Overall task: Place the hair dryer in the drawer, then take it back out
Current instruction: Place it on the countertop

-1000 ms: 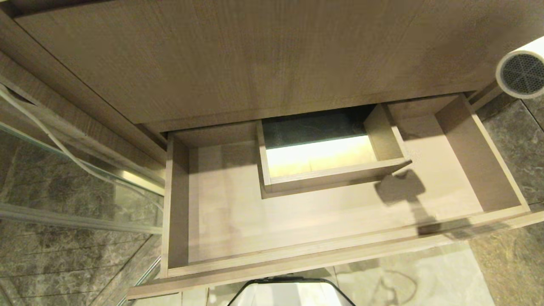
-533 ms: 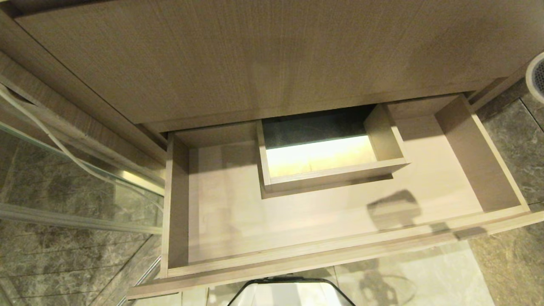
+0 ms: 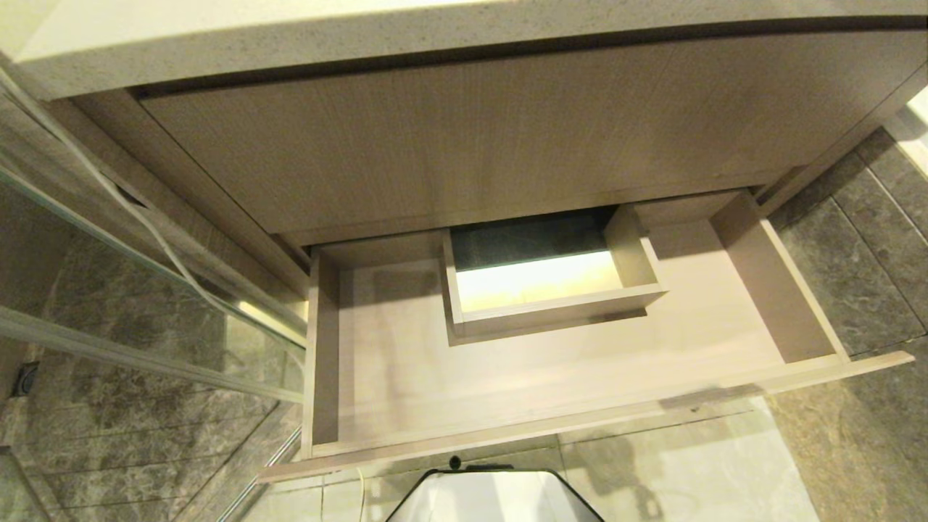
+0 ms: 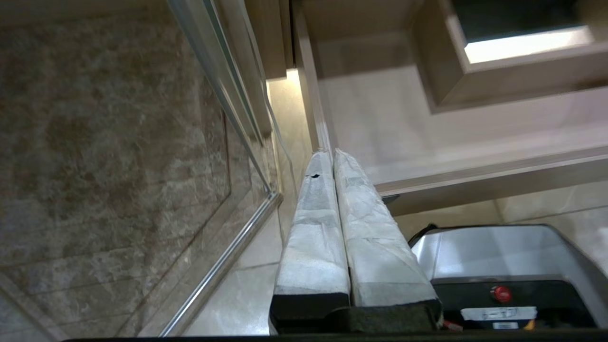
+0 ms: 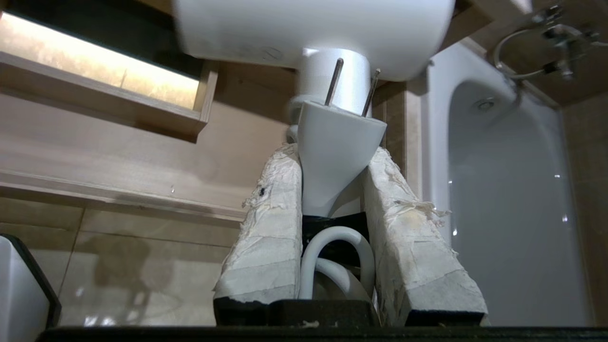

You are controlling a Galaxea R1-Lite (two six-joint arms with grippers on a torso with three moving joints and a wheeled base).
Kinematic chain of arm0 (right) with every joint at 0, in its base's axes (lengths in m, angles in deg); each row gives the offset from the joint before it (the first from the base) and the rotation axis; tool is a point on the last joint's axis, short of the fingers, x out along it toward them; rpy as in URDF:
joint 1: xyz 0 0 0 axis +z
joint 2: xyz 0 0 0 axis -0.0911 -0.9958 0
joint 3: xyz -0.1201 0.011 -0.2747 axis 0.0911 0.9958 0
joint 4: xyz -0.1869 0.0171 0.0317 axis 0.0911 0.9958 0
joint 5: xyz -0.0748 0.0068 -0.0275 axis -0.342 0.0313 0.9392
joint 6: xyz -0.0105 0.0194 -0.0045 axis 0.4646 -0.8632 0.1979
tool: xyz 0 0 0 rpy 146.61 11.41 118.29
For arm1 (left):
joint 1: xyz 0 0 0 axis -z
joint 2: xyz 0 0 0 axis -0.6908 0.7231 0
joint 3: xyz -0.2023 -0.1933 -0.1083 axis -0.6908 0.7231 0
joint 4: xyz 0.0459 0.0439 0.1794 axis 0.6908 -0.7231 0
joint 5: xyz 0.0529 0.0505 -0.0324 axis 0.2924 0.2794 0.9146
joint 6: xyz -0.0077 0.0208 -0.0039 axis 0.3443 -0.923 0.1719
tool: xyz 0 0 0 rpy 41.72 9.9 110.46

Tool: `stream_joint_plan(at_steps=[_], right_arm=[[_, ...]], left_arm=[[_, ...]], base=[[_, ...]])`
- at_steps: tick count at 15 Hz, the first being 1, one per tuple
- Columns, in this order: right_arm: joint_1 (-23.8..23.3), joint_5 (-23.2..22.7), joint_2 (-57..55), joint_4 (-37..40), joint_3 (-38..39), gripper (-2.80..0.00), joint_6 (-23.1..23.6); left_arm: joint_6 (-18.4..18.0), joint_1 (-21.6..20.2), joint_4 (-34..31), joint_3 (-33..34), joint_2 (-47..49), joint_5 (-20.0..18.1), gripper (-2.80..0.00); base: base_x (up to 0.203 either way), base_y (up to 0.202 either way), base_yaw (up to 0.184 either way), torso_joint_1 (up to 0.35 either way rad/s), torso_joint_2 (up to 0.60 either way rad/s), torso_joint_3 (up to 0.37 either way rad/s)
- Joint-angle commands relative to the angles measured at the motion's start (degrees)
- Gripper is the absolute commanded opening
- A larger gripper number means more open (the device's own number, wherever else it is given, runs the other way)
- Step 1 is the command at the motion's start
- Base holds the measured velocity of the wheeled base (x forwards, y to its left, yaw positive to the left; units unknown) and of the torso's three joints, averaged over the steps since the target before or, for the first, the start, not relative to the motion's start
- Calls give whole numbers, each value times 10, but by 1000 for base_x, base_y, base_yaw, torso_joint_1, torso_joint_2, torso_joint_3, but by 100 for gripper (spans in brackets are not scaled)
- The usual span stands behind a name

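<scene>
The wide wood-grain drawer [image 3: 551, 377] stands pulled out and holds nothing; the walled cut-out [image 3: 544, 286] sits at its back middle. The hair dryer [image 5: 313, 28] shows only in the right wrist view, its white barrel lying crosswise beyond the fingertips. My right gripper [image 5: 334, 154] is shut on the hair dryer, with the white plug [image 5: 335, 142] and looped cord [image 5: 332, 242] wedged between the taped fingers. It hangs off the drawer's right end, beside the tub. My left gripper [image 4: 331, 154] is shut and empty, parked by the drawer's front left corner.
A glass shower panel [image 3: 109, 290] runs along the left. A white bathtub [image 5: 503, 199] lies to the right of the vanity. A closed drawer front [image 3: 471, 145] and the stone countertop [image 3: 362, 36] are above. My base [image 3: 493, 496] is just before the drawer front.
The head view has risen, bringing the countertop into sight. The hair dryer's grille end has left that view at the right edge, and its shadow has slid off the drawer floor onto the tiles.
</scene>
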Motion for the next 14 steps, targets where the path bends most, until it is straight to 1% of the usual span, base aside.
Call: stream_joint_plan(at_steps=[1, 2, 4, 6, 14], right_arm=[[-1, -2, 31, 3, 19, -280, 2], [-1, -2, 34, 3, 20, -280, 2], [-2, -2, 34, 0, 21, -280, 2], [-2, -2, 35, -1, 24, -280, 2], [-2, -2, 39, -2, 26, -280, 2]], left_arm=[[0, 0, 0, 1, 0, 0, -280], [0, 0, 0, 1, 0, 0, -280], [0, 0, 0, 1, 0, 0, -280], [0, 0, 0, 1, 0, 0, -280], [0, 0, 0, 1, 0, 0, -280]], base=[[0, 0, 0, 232, -518, -206], [0, 0, 0, 319, -502, -207], [0, 0, 0, 555, -509, -224], [0, 0, 0, 432, -517, -238], [0, 0, 0, 332, -576, -251]])
